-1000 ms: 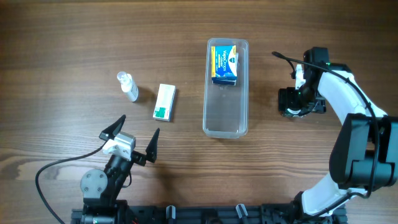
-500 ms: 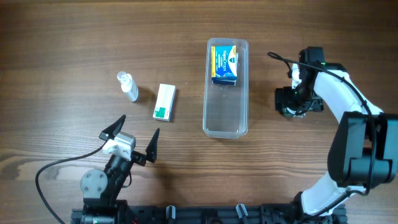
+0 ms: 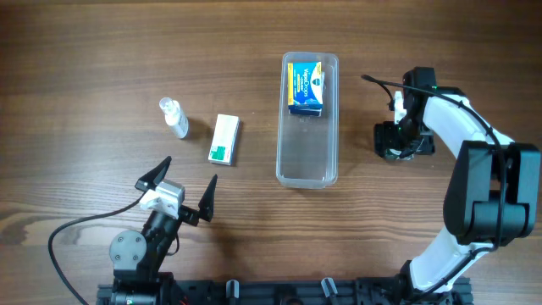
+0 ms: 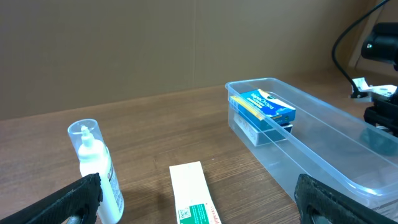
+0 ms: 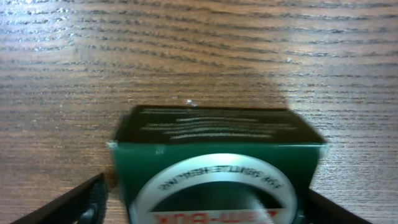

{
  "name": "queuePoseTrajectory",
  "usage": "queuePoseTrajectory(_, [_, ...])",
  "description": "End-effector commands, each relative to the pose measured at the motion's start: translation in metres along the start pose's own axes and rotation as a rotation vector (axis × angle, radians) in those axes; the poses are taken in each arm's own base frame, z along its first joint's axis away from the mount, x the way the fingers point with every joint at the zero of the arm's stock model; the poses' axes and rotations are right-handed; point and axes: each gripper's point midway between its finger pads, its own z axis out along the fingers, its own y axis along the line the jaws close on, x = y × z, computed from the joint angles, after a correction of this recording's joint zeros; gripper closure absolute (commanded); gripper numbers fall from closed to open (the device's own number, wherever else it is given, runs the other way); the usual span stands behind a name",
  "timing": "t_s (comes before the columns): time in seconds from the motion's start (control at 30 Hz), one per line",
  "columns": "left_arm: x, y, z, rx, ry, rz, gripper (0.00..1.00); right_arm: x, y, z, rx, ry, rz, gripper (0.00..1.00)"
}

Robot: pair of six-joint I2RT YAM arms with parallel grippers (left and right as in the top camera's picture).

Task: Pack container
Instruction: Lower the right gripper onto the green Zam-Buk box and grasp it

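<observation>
The container (image 3: 306, 176) is a long clear bin at table centre, also in the left wrist view (image 4: 336, 163). A blue and yellow box (image 3: 306, 87) lies in its far end (image 4: 264, 107). My right gripper (image 3: 398, 146) is to the right of the container, its fingers (image 5: 208, 211) set against both sides of a dark green box (image 5: 214, 155) just above the wood. My left gripper (image 3: 188, 174) is open and empty near the front edge (image 4: 199, 202), facing a white and green box (image 3: 224, 138) (image 4: 189, 186).
A small white bottle with a clear cap (image 3: 174, 117) stands left of the white and green box, also in the left wrist view (image 4: 93, 165). The right arm's cable loops behind its wrist (image 3: 381, 80).
My right gripper has shifted a little left, toward the container, with the green box between its fingers. The left arm and the other objects have not moved.
</observation>
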Motion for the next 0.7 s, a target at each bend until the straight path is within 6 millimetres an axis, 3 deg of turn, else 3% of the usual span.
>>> queuePoseTrajectory(0.0, [0.002, 0.002, 0.0, -0.01, 0.004, 0.006, 0.0, 0.004, -0.001, 0.008, 0.01, 0.023, 0.001, 0.3])
queuePoseTrajectory(0.37, [0.002, 0.002, 0.0, -0.01, 0.004, 0.006, 0.0, -0.005, -0.001, -0.005, 0.01, 0.011, 0.054, 0.38])
queuePoseTrajectory(0.5, [0.002, 0.002, 0.0, -0.01, 0.004, 0.006, 0.01, -0.012, 0.004, -0.024, -0.022, 0.02, 0.087, 0.42])
queuePoseTrajectory(0.67, [0.002, 0.002, 0.0, -0.01, 0.004, 0.006, 0.0, -0.032, 0.019, -0.066, -0.117, -0.03, 0.11, 0.42])
